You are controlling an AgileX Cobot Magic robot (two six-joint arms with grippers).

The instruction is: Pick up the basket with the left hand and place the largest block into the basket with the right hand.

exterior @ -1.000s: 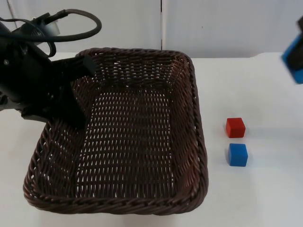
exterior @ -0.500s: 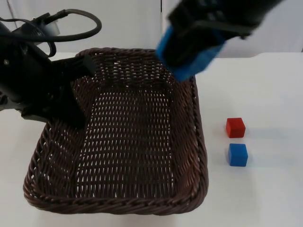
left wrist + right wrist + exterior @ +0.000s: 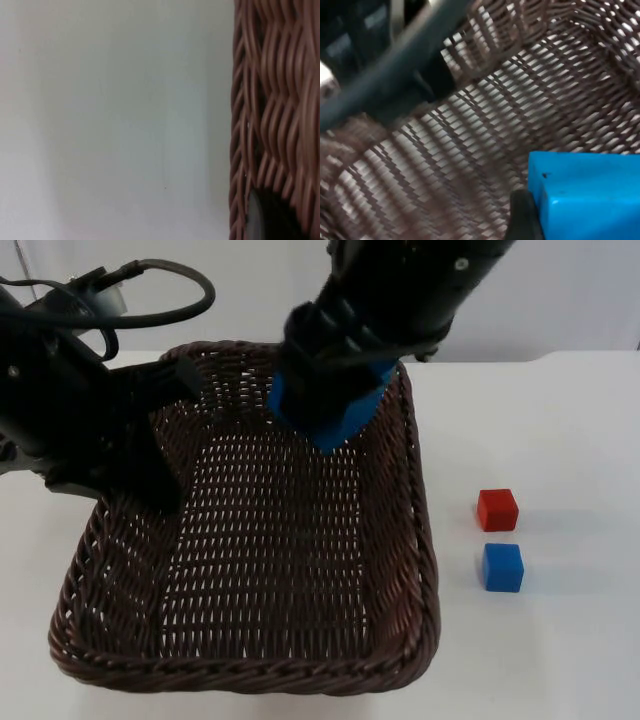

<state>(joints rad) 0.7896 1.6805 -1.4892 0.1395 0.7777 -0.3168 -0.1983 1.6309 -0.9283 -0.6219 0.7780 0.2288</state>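
Observation:
A dark brown wicker basket [image 3: 400,570] stands on the table, its left wall gripped by my left gripper [image 3: 150,455], which is shut on the rim. The same woven wall [image 3: 270,125] runs past the left fingertip [image 3: 260,220]. My right gripper [image 3: 335,390] hangs over the basket's far half, shut on a large blue block [image 3: 330,405]. In the right wrist view the blue block [image 3: 585,195] is held high above the basket's woven floor, with a black fingertip [image 3: 522,220] against its side.
A small red block [image 3: 497,509] and a small blue block [image 3: 502,567] lie on the white table [image 3: 560,440] to the right of the basket. The grey partition wall [image 3: 250,290] closes off the back.
My right arm has swung in from the far right with the large blue block to above the basket's far half. The left arm and basket have not moved.

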